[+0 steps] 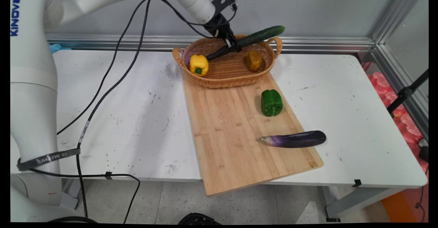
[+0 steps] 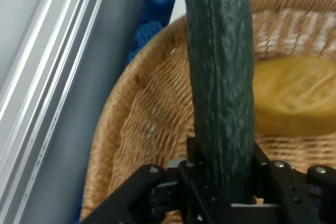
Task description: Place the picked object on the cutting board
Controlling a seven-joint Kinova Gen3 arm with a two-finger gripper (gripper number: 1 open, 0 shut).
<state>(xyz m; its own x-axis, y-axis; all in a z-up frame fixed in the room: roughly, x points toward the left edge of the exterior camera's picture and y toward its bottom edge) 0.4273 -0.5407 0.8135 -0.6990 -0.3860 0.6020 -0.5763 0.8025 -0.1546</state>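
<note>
Cucumber, long and dark green, held across the wicker basket, tilted, its far tip up past the basket's right handle and its lower end down inside toward the yellow pepper. End effector clamped on it near the middle; in the hand view the cucumber rises straight up from between the black fingers, which press its sides, so the jaws are closed only as far as its thickness.

Going left to right from the end effector:
- Well to its left, black cables hang from the arm down over the bare white tabletop.
- Left and below it, a yellow bell pepper lies inside the basket by the left handle, green stem toward the camera.
- Directly beneath it, the basket's woven floor; the basket sits on the far end of a wooden cutting board.
- Just right and below it, a dull ochre-yellow vegetable inside the basket; the hand view shows it behind the cucumber. I cannot tell what kind it is.
- Farther below and right, a green bell pepper on the board, apart from the basket.
- Nearest the camera, a purple eggplant lying crosswise, its dark end overhanging the board's right edge.
</note>
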